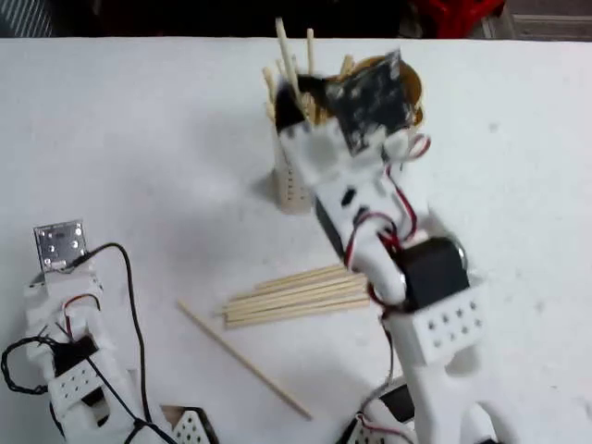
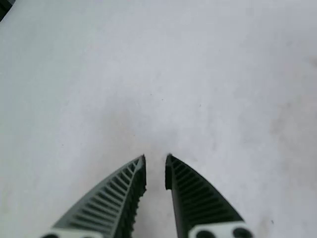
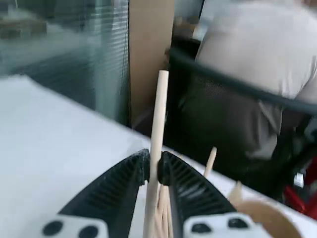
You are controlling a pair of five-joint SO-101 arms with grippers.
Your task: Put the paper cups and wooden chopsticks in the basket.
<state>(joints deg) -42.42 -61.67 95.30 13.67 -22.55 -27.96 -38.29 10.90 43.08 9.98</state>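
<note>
A tall white perforated basket (image 1: 294,190) stands at the back of the table with several wooden chopsticks upright in it. My right gripper (image 3: 154,166) hangs just above the basket (image 1: 292,109), shut on one upright chopstick (image 3: 158,114) whose end sticks up past the fingers (image 1: 282,42). A brown paper cup (image 1: 413,92) sits in the basket, partly hidden by the wrist; its rim (image 3: 270,218) shows beside the fingers. A bundle of chopsticks (image 1: 296,296) lies flat mid-table, with a single one (image 1: 245,361) nearer the front. My left gripper (image 2: 156,158) hovers over bare table, a narrow gap between its fingers.
The left arm (image 1: 65,342) rests at the front left corner with its black cable looping beside it. The white table (image 1: 139,139) stretches bare to the left of the basket. Beyond the far edge are a chair and a seated person.
</note>
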